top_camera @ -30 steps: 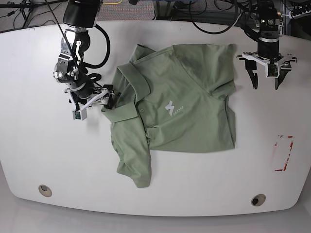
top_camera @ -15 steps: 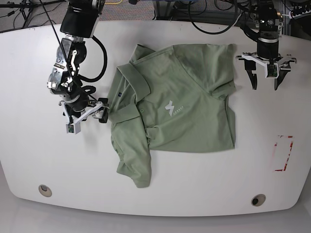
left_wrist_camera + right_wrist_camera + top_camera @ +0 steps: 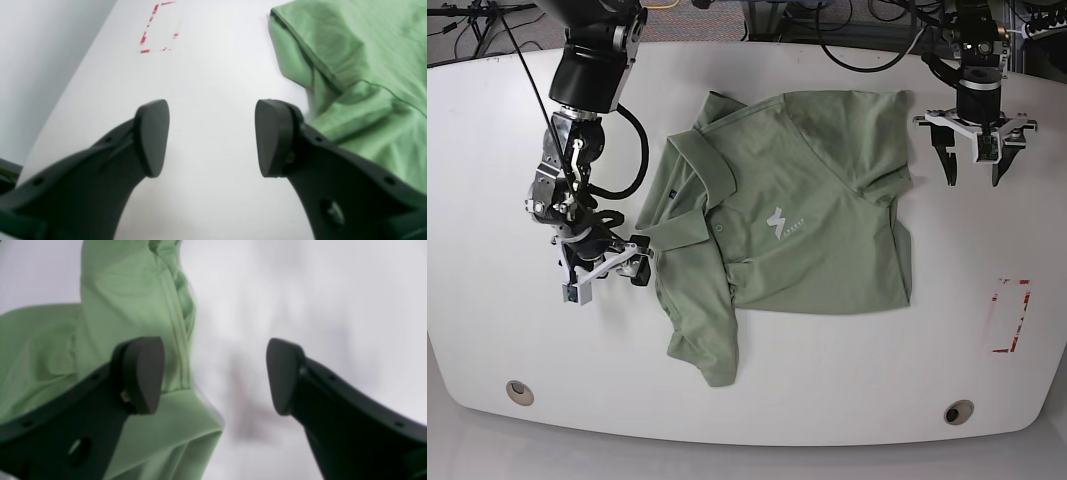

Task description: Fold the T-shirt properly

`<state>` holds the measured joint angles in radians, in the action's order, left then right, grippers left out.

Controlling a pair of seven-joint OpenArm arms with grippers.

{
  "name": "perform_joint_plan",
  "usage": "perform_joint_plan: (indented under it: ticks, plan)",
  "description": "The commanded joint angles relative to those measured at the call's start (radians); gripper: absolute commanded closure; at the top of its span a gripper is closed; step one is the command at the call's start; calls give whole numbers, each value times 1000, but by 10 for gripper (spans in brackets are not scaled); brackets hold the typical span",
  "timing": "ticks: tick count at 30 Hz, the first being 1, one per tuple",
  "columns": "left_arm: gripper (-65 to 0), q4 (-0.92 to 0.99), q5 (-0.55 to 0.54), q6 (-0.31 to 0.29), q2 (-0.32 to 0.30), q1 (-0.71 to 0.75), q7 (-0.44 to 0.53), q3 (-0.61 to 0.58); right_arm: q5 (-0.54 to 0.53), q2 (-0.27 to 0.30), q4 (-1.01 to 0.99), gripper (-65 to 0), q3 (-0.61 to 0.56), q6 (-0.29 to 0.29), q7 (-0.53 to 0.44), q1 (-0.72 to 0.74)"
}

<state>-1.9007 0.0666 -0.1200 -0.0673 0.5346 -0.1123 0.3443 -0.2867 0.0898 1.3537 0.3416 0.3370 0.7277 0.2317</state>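
Here's the T-shirt (image 3: 797, 215), spread chest-up on the white worktop (image 3: 487, 150), collar toward the right arm's side and its small white logo (image 3: 779, 224) facing up. One sleeve (image 3: 707, 340) trails out toward the near edge.

The right end effector (image 3: 605, 272) sits just beside the shirt's collar-side edge, jaws spread apart and holding nothing. From its own wrist camera, green fabric (image 3: 100, 323) lies under and behind one finger (image 3: 141, 373) while the other finger hangs over bare worktop (the picture is blurred, so whether that finger touches cloth I can't say).

Over on the other side, the left end effector (image 3: 973, 165) hovers near the shirt's far corner, jaws also parted and empty. Its wrist view shows the folded green edge (image 3: 350, 76) just off to one side of the fingers, with bare worktop between them and a red-marked rectangle (image 3: 1010, 315) farther out.

Against a second ago: the right end effector was at the collar, right up against the fabric; now it has drawn back and slid nearer the front edge, clear of the collar. The shirt's outline reads the same, and the left end effector has not budged.
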Motion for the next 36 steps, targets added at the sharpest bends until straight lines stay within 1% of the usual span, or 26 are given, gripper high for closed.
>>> perform_joint_plan:
  ticks: [1,9,18,20,26,32,34,36]
  plan:
    - [-383,-18,-3,6,-7,0,29,3,-9,9,-59,-457,3,37,-49,51]
    - [-383,-18,-3,6,-7,0,29,6,-9,8,-191,-458,1,43,-115,74]
    - [-383,-18,-3,6,-7,0,29,8,-9,-43,-214,-458,1,44,-116,84]
    - [-383,-18,-3,6,-7,0,29,8,-6,-63,-216,-460,1,44,-116,84]
    - [-383,-18,-3,6,-7,0,29,8,-3,-92,-216,-457,0,44,-116,87]
    - [-383,-18,-3,6,-7,0,29,8,-3,-97,-216,-452,0,44,-116,88]
    - [-383,-18,-3,6,-7,0,29,8,-3,-97,-216,-447,0,44,-116,87]
    - [-383,-18,-3,6,-7,0,29,8,-3,-97,-216,-409,0,44,-116,87]
